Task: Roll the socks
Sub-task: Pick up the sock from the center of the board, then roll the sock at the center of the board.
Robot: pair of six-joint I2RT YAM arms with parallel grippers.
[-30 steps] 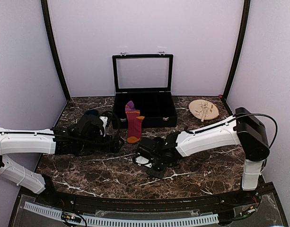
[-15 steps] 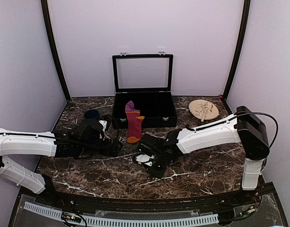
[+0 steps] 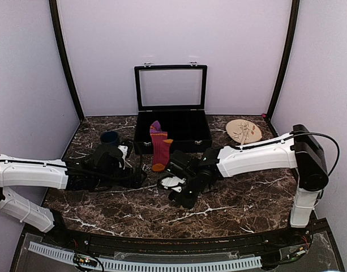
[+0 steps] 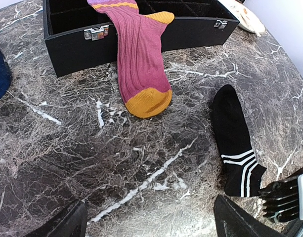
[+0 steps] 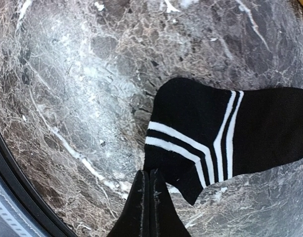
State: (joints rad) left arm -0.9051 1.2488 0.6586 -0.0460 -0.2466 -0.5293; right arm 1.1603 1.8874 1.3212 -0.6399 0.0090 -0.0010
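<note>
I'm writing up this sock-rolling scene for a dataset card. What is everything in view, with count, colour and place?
maroon sock: one, maroon-red with an orange toe and heel, draped over the box's front wall, toe on the table
black sock: one, black with white stripes, flat on the table right of the maroon sock
box: one, black, lid open, back centre
cup: one, dark blue, back left
wooden plate: one, pale wood, round, back right
table: one, dark brown marble with white veins
left gripper: one, black, open, facing both socks
right gripper: one, black, fingers together at the black sock's striped end
</note>
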